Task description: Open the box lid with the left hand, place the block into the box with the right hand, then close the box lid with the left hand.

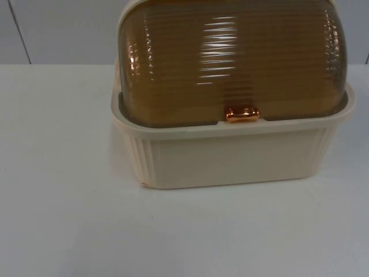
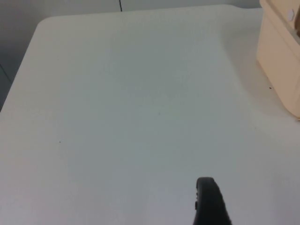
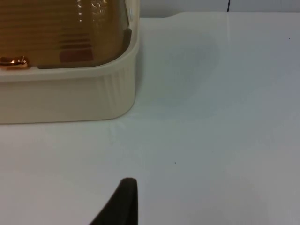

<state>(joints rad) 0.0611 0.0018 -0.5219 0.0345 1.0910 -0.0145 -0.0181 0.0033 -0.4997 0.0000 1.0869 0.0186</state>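
Jaw positions cannot be told for either gripper. One black fingertip of the left gripper point(image 2: 209, 202) hangs above the bare white table top point(image 2: 131, 117), the cream ribbed plastic box point(image 1: 230, 156) off to its side. The right gripper point(image 3: 123, 202) hangs over the table near the box's corner. Its amber ribbed translucent domed lid point(image 1: 230, 57) is shut, copper-coloured handle point(image 1: 242, 113) at the front rim.

1. Left gripper: one black fingertip point(image 2: 209, 202), rounded at the end, matte, with a small notch on one side.
2. Right gripper: one black fingertip point(image 3: 123, 204), tapering to a blunt point, smooth and unmarked.
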